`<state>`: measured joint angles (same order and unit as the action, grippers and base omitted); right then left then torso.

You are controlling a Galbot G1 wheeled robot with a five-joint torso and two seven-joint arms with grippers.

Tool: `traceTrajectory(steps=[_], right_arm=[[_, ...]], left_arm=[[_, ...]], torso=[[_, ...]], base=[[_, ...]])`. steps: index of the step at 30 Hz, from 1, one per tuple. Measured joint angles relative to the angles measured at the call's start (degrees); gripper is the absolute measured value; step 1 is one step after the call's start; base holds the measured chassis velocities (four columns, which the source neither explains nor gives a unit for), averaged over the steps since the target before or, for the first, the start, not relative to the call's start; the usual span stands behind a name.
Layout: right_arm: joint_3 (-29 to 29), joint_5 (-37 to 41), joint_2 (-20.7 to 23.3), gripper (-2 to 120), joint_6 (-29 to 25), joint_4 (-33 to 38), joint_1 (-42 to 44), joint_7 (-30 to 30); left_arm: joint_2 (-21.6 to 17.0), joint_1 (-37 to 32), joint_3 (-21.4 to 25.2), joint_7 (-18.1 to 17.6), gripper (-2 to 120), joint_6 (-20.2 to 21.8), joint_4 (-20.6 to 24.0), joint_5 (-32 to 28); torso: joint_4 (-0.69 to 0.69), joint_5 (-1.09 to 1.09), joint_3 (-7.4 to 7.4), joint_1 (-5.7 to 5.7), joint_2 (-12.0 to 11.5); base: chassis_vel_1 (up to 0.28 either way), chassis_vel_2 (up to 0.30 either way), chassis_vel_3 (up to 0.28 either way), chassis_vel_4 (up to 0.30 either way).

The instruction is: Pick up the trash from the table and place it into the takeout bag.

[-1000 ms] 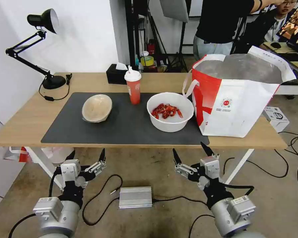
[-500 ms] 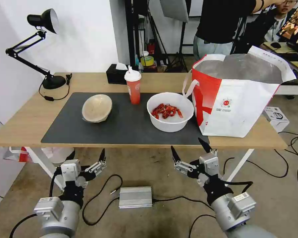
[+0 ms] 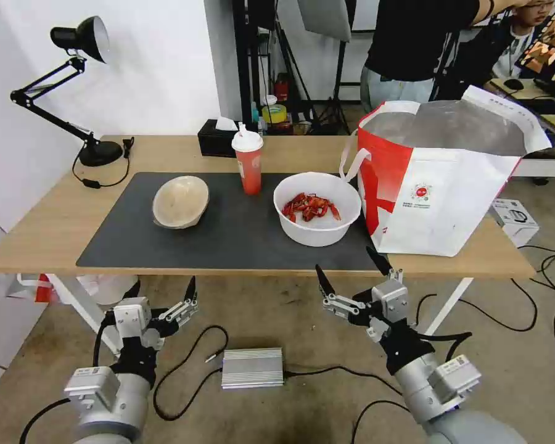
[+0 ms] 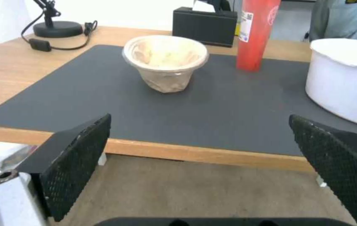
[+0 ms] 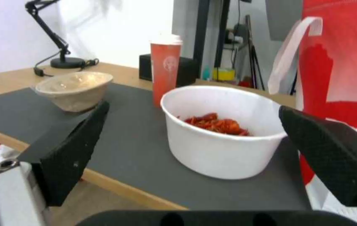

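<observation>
Three pieces of trash stood on the dark mat (image 3: 228,240) of the counter (image 3: 55,228): a beige pulp bowl (image 3: 180,201) to the left, a red paper cup (image 3: 248,163) at the far middle, and a white plastic bowl (image 3: 317,209) with crayfish shells on the right, just beside the takeout bag (image 3: 438,179). The bag stood open at the counter's right end, its foil lining showing.

The right pincer (image 3: 351,276) hung below the near counter edge in front of the white bowl, its fingers spread wide and holding nothing. The left pincer (image 3: 161,290) waited lower on the left, likewise spread and empty.

The white bowl looked thin-walled and smooth, probably light but flexible, so a hard squeeze across its width might buckle it and tip out the shells; pinching the rim, one finger inside and one outside, seemed the safer hold, keeping it level. The pulp bowl appeared stiff, rough and very light, and already sat tilted, so its raised rim offered an easy grip. The cup was tall and narrow, likely to topple if nudged; a grip around its middle, below the lid, would suit it.
</observation>
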<state>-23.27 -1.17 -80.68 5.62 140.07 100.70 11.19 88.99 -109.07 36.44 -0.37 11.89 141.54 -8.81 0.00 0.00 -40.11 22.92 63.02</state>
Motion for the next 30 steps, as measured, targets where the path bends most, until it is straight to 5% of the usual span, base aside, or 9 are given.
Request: traceTrajectory(steps=[30], right_arm=[[-3.6,10.4,10.7,100,0.9,-1.3,-8.8,0.4]], left_arm=[[1.7,-0.3,-0.6,0.1,99,-0.7,-0.7,1.7]], torso=[[0.0,0.0,0.0,0.01,0.0]], base=[[0.0,0.0,0.0,0.0]])
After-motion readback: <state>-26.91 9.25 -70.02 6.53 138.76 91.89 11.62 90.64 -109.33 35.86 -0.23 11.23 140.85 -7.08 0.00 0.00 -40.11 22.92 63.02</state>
